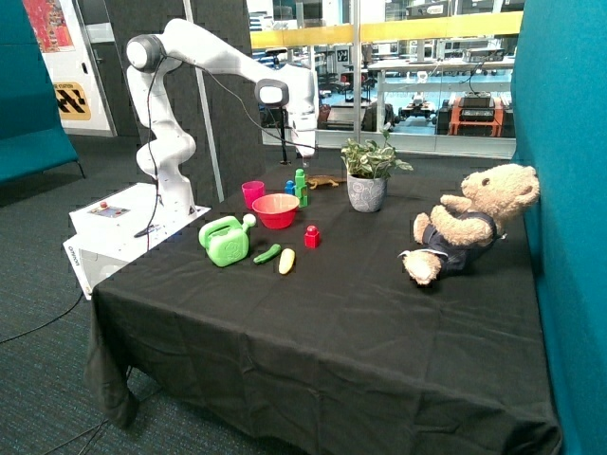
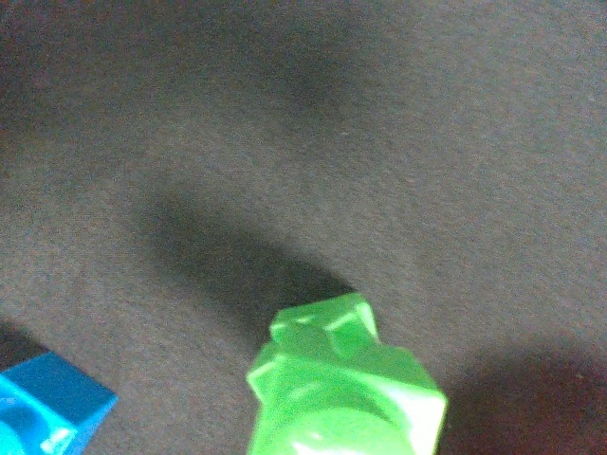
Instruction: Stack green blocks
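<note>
The green blocks (image 1: pixel 301 187) stand as one upright column, one on the other, on the black tablecloth just behind the red bowl (image 1: pixel 275 210). My gripper (image 1: pixel 304 152) hangs a short way above the column, apart from it. In the wrist view the green blocks (image 2: pixel 346 389) show from above with a round stud on the top one, and nothing holds them. A blue block (image 1: pixel 289 187) (image 2: pixel 47 414) sits right beside the column.
A pink cup (image 1: pixel 253 192) stands beside the bowl, and a potted plant (image 1: pixel 368 178) stands on the column's other side. Nearer the front lie a light-green watering can (image 1: pixel 224 241), a red block (image 1: pixel 311 236), and green and yellow toy vegetables (image 1: pixel 276 257). A teddy bear (image 1: pixel 465 226) sits by the blue wall.
</note>
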### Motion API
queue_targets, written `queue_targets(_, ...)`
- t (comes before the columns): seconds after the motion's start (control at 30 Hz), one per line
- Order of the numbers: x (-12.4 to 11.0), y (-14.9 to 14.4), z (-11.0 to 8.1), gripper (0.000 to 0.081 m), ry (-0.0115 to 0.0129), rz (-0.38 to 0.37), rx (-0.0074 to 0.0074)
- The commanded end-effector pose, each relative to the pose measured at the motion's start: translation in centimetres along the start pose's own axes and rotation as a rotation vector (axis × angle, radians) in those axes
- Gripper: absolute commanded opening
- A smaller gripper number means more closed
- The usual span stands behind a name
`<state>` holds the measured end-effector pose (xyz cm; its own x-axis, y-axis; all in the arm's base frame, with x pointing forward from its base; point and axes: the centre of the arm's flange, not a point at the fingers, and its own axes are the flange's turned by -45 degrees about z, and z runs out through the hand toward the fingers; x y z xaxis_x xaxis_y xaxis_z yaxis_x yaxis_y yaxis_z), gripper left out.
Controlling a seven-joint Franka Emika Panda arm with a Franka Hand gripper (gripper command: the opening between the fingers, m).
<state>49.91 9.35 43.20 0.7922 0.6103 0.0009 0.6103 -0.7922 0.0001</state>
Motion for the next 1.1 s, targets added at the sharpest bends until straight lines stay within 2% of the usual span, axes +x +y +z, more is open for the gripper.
queue_targets(0.0,-0.6,1.6,-1.1,0.0808,-0.0009,0.093,0.0000)
queue_targets(0.33,-1.2,2.3,-2.7,0.0808,-0.0009,0.193,0.0000)
queue_targets(0.6,-2.0,2.0,-3.0,0.0808,-0.0009,0.190,0.0000)
queue_targets(0.63,-1.9,1.6,-2.6,0.0808,-0.0009,0.381,-0.0001)
queue_targets(0.67,-1.9,1.5,-2.3,0.0808,-0.0009,0.360,-0.0001)
queue_targets(0.7,-2.0,1.7,-2.5,0.0808,-0.0009,0.204,0.0000)
queue_targets(1.07,-2.1,2.9,-1.6,0.0808,-0.0009,0.227,0.0000)
